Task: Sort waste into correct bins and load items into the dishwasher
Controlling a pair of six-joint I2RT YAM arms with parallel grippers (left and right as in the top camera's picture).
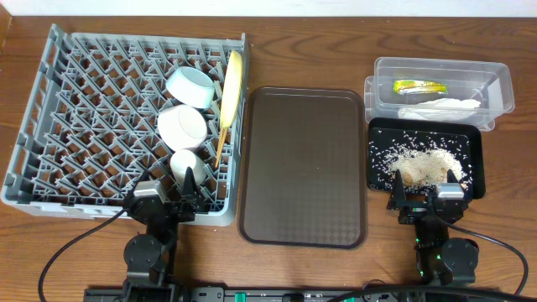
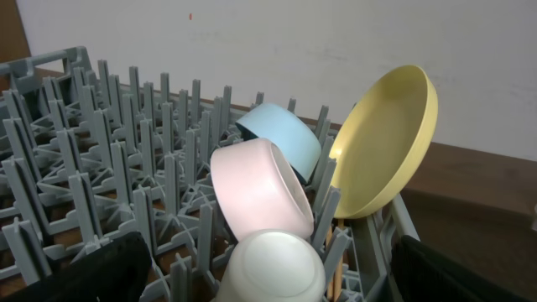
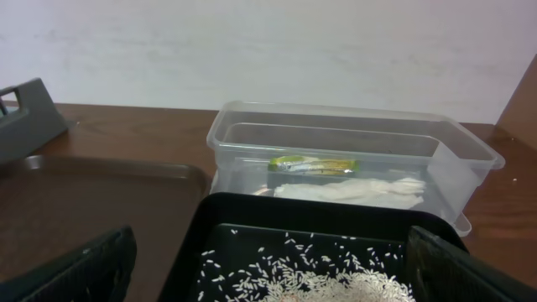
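Dishes stand loaded in the grey dish rack at the left of the wooden surface. A yellow plate is on edge along the rack's right side. A light blue bowl, a pale pink bowl and a small white cup are tipped in a row beside it, and chopsticks slant between plate and bowls. At right, the clear tub contains the green-yellow snack wrapper and the white tissue. The black tray in front of it carries the rice crumbs. A brown serving tray lies between rack and bins. The left gripper, at the rack's near edge, and the right gripper, at the black tray's near edge, both have fingers wide apart, holding nothing.
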